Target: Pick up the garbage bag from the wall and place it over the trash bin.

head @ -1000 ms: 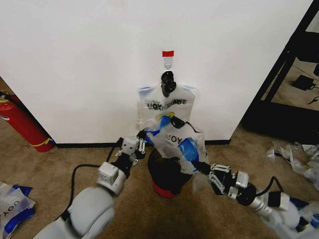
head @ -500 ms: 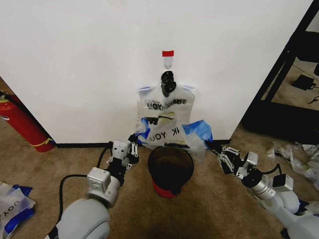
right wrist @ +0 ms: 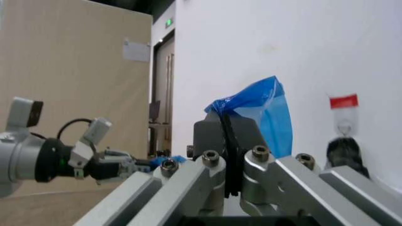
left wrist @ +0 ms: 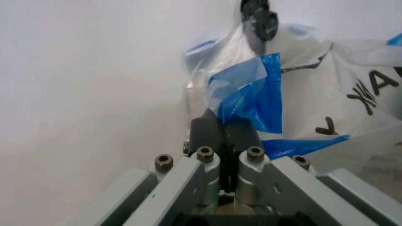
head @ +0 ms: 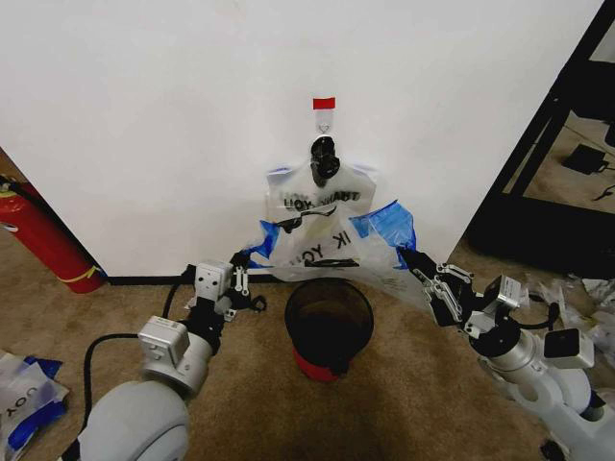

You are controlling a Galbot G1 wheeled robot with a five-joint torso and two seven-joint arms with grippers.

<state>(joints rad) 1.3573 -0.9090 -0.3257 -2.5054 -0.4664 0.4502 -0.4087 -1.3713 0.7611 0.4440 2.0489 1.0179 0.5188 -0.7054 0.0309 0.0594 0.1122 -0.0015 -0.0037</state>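
The garbage bag (head: 322, 246), see-through with black lettering and blue handles, hangs stretched wide between my two grippers, just above the trash bin (head: 329, 322), a black mesh basket with a red base. My left gripper (head: 240, 261) is shut on the bag's left blue handle (left wrist: 246, 96), left of the bin. My right gripper (head: 411, 259) is shut on the right blue handle (right wrist: 261, 113), to the bin's right. In the wrist views both the left gripper (left wrist: 225, 126) and the right gripper (right wrist: 224, 123) show their jaws pressed together on blue plastic. Behind the bag rises the white wall (head: 144, 125).
A bundle of like bags (head: 322, 197) hangs from a black clip (head: 324, 158) under the red-taped hook (head: 324, 106). A red fire extinguisher (head: 43, 235) leans at the left. Loose bags (head: 24, 394) lie on the carpet. A black shelf (head: 562, 154) and plastic scraps (head: 577, 298) are right.
Both grippers have moved apart, the left one leftward and the right one rightward and up. The bag has been pulled wide and lifted from the bin's mouth toward the wall.
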